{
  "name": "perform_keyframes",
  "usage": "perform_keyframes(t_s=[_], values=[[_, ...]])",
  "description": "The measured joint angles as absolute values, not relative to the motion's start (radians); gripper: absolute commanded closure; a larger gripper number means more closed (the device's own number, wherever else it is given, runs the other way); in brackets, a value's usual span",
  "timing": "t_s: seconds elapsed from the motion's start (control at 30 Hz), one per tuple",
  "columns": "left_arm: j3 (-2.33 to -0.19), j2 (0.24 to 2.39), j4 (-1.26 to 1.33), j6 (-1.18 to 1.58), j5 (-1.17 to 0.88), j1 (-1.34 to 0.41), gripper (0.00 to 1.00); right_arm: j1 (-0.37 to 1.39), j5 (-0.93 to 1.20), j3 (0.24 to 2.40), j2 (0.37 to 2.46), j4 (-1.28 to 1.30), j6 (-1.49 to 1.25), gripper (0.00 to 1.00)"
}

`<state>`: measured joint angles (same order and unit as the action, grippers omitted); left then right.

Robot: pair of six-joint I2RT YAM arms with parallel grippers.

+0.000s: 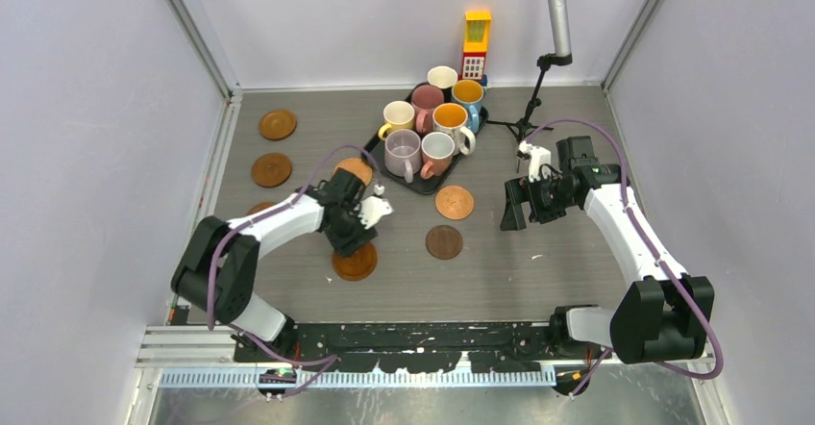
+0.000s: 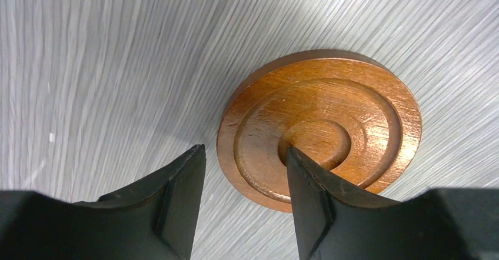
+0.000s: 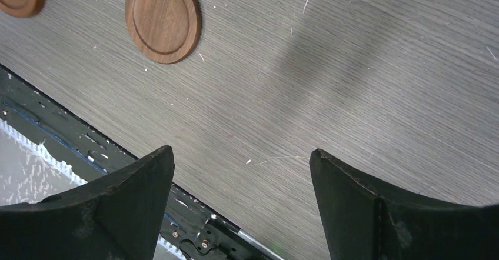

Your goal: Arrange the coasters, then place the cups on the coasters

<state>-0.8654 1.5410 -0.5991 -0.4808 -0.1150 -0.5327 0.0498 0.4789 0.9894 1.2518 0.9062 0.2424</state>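
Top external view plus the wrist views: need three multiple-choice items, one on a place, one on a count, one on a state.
1. Where do the mugs stand?
A) on the black tray
B) on coasters
C) stacked on each other

2. How many mugs have orange insides?
A) none
B) two
C) five

3. How is the right end effector?
A) open, holding nothing
B) shut on a mug
C) shut on a coaster

Answers:
1 A, every mug sits crowded on the tray.
2 B, only the blue mug and the white mug next to it show orange inside.
3 A, its jaws stand wide apart with only bare table between them.
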Motion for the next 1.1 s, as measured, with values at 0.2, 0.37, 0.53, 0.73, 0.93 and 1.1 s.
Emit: perform_keyframes(t_s=[0.2,0.37,0.53,0.73,0.93,1.1], values=[[-0.749,1.410,-0.647,-0.594,-0.110,-0.350,0.46,0.050,0.480,0.989,1.252,0.906,0.244,0.11],[-0.700,1.347,-0.712,-0.704,-0.109,-0.176,0.47,0.050,0.484,0.989,1.252,0.906,0.245,0.11],[-0.665,1.301,-0.731,-0.791,-0.115,-0.040,0.48,0.050,0.484,0.989,1.252,0.906,0.245,0.11],[-0.661,1.296,-0.743,-0.892,-0.159,0.182,0.51,0.050,0.484,0.989,1.252,0.906,0.245,0.10],[-0.663,1.299,-0.760,-0.998,-0.184,0.327,0.52,0.048,0.484,0.990,1.252,0.906,0.246,0.11],[-0.672,1.311,-0.778,-1.082,-0.195,0.425,0.52,0.048,0.484,0.990,1.252,0.906,0.247,0.11]])
